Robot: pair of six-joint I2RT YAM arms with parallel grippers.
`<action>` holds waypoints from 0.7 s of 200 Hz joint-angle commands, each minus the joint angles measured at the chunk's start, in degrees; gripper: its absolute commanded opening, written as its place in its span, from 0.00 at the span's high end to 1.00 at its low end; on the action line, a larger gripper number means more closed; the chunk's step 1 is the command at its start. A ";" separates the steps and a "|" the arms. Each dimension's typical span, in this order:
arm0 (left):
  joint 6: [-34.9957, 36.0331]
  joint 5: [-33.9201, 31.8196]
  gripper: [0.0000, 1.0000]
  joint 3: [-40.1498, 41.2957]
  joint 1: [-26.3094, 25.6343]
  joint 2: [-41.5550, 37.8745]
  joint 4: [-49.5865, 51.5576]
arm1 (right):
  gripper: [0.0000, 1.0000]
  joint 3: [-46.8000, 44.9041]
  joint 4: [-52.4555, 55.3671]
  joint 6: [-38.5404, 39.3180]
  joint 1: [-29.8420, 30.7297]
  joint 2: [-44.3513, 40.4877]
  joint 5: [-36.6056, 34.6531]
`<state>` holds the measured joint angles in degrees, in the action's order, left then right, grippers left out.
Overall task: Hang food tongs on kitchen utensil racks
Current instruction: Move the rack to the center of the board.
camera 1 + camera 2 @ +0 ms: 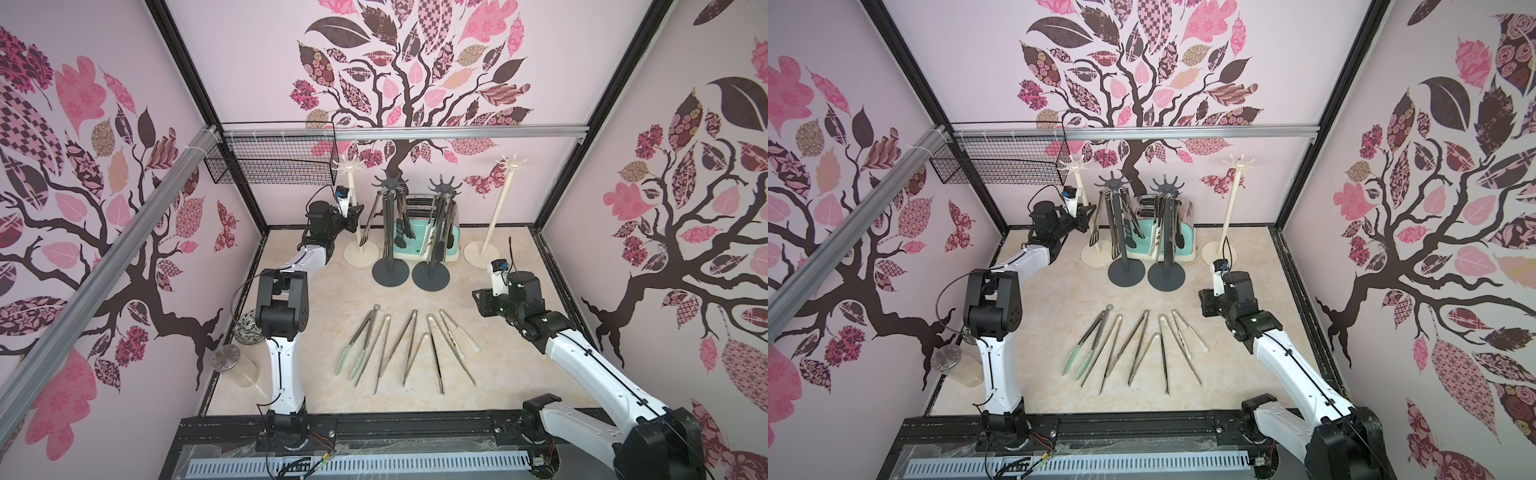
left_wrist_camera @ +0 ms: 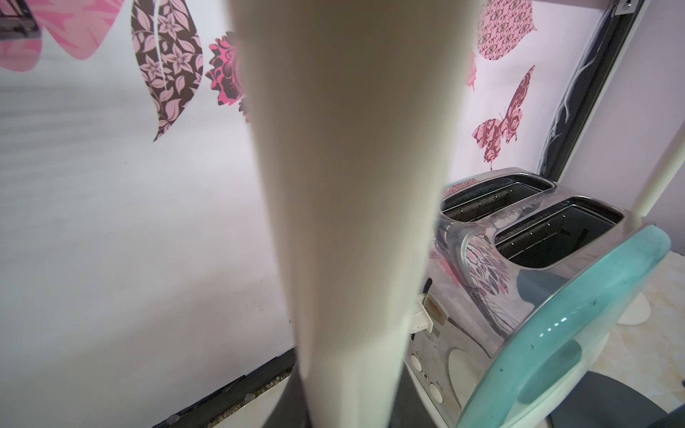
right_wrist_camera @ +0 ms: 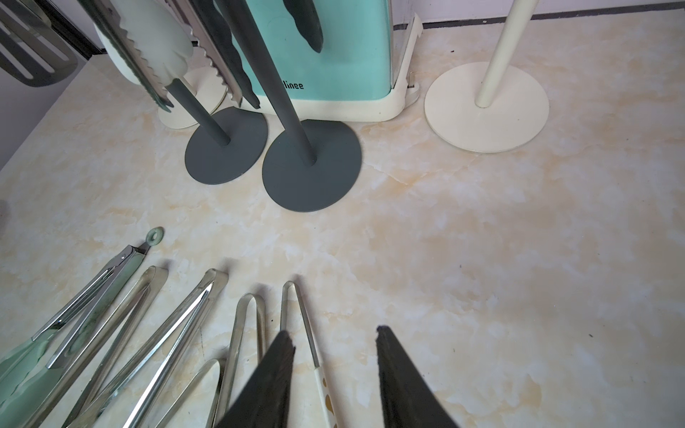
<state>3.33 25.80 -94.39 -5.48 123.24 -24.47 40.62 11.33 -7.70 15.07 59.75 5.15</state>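
Several food tongs [image 1: 409,349] lie fanned out on the marble tabletop, also seen in the right wrist view [image 3: 207,315]. More tongs [image 1: 401,220] hang from the two dark grey utensil racks [image 1: 388,185] [image 1: 444,185]. Cream racks stand at the back left [image 1: 351,166] and the back right [image 1: 514,163]. My left gripper [image 1: 352,217] is raised at the left cream rack's pole [image 2: 352,222]. The pole fills the space between its jaws. My right gripper [image 3: 333,333] hovers open, with nothing in it, over the rightmost tongs [image 3: 296,307].
A mint and steel toaster [image 1: 415,243] stands behind the dark racks. A black wire basket [image 1: 270,162] hangs on the back left rail. A glass jar [image 1: 232,361] and a patterned bowl [image 1: 247,330] sit by the left wall.
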 commanded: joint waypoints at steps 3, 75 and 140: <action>1.41 -1.42 1.00 3.87 0.07 -4.64 1.12 | 0.59 -0.10 -0.10 0.06 -0.30 -0.81 -0.05; 1.60 -7.20 1.00 17.82 -1.53 -15.27 -0.99 | 0.59 -0.48 0.00 -0.20 -0.30 -2.99 0.63; -0.07 -12.01 1.00 31.69 -4.04 -23.95 -2.47 | 0.59 -1.38 -0.09 -0.73 -0.30 -6.08 1.91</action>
<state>4.36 15.18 -66.72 -8.56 102.19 -28.08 39.72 11.33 -7.81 15.07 55.07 6.07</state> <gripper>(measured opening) 0.195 0.406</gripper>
